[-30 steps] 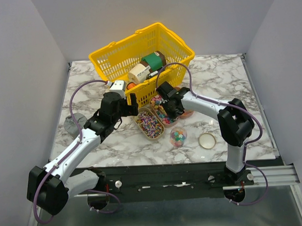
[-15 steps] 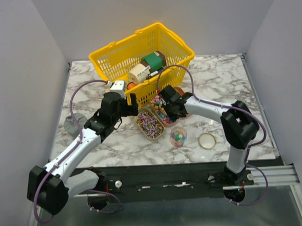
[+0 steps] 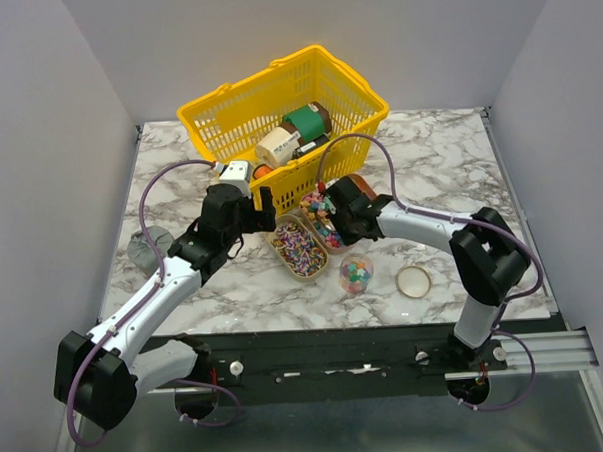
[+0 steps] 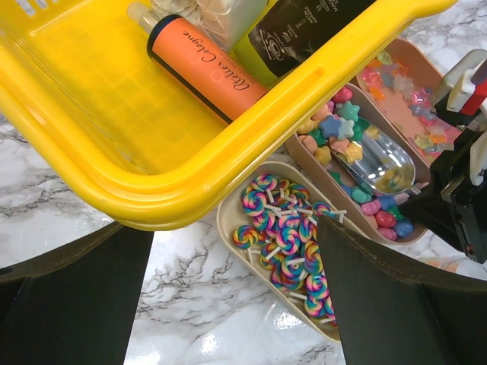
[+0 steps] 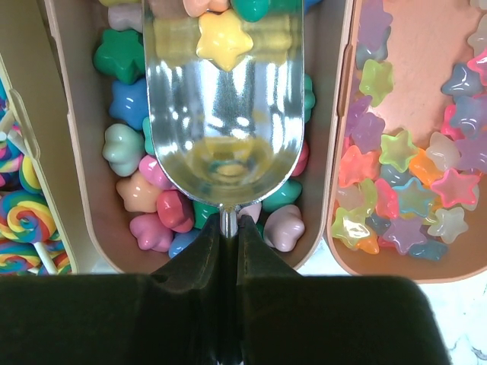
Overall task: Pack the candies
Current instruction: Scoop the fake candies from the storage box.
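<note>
Three trays: you have them side by side on the table (image 3: 458, 149), just in front of the basket (image 3: 227, 114); lollipop tray (image 4: 226, 220), middle tray (image 5: 72, 91), right tray (image 5: 426, 46).
Candies (image 5: 156, 209): swirled lollipops in the first tray; opaque stars and rounded shapes in the middle one; translucent stars in the right one; all in loose heaps.
Scoop (image 5: 221, 114): its metal bowl lies over the middle tray's heap; one yellow star sits in it; the top edge of the right wrist view cuts off its mouth, so you cannot tell how much more it carries.
Right gripper (image 5: 228, 228): fingers pinched on the scoop's thin handle; most of the handle is hidden between them.
Left gripper (image 4: 236, 304): jaws spread wide, nothing between them; it hangs over the lollipop tray, beside the basket's rim.
Jar (image 3: 356, 274): small, clear, upright on the table, nearer the arm bases than the trays; coloured candies inside; too small to tell how full.
Ring (image 3: 414, 281): round and flat, just right of the jar; lid or not, you cannot tell.
Top view: the right arm covers the right tray and the scoop.
Basket contents: an orange bottle (image 4: 202, 65) lies against the wall; the others are cut off or half hidden.
</note>
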Robot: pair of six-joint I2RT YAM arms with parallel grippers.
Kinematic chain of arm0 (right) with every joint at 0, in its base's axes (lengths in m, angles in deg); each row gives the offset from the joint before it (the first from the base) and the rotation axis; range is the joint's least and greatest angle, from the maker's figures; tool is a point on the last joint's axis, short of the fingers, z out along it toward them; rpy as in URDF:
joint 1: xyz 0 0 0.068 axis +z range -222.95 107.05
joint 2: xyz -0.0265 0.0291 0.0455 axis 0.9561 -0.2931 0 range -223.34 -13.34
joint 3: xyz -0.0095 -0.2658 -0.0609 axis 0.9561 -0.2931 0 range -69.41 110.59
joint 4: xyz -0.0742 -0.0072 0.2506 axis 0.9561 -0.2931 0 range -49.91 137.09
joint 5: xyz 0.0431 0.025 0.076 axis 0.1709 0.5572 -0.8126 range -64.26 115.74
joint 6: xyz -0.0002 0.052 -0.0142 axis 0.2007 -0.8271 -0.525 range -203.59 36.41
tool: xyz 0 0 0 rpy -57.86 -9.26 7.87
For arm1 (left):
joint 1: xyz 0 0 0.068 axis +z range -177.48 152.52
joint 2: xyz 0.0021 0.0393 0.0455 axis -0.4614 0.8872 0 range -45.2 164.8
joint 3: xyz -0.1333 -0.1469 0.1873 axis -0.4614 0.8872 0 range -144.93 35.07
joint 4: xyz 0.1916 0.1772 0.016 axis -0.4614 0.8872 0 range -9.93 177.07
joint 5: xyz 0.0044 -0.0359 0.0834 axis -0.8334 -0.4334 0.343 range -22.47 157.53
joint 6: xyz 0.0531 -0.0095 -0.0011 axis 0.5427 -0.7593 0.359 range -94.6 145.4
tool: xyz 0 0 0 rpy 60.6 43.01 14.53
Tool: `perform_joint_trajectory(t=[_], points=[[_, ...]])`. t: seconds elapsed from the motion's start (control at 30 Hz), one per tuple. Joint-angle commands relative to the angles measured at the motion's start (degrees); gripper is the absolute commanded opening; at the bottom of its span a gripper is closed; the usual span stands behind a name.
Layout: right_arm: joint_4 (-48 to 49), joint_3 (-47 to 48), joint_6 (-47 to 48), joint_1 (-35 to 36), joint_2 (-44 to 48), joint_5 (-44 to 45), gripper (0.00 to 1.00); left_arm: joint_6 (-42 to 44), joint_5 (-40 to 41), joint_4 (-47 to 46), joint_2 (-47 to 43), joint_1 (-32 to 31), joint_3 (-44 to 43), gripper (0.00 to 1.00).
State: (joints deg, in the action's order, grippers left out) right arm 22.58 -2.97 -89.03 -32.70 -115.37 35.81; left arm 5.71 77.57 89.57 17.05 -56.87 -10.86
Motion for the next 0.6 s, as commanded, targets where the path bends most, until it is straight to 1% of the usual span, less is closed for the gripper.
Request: perform_joint_trajectory(t=[0.0, 0.37, 0.57], points=[[2.1, -3.1, 1.2, -0.6, 2.8, 1.5, 0.01, 0.6, 2.3, -0.6, -0.5, -0.3, 0.3, 0.99], [4.6, -8.0, 2.1, -0.5, 9.6, 2.3, 0.01, 0.5, 2.2, -0.6, -0.3, -0.3, 0.4, 0.99], [7.5, -11.0, 2.8, -0.5, 12.6, 1.8, 0.01, 0.5, 2.2, -0.5, -0.4, -0.3, 0.3, 0.99]])
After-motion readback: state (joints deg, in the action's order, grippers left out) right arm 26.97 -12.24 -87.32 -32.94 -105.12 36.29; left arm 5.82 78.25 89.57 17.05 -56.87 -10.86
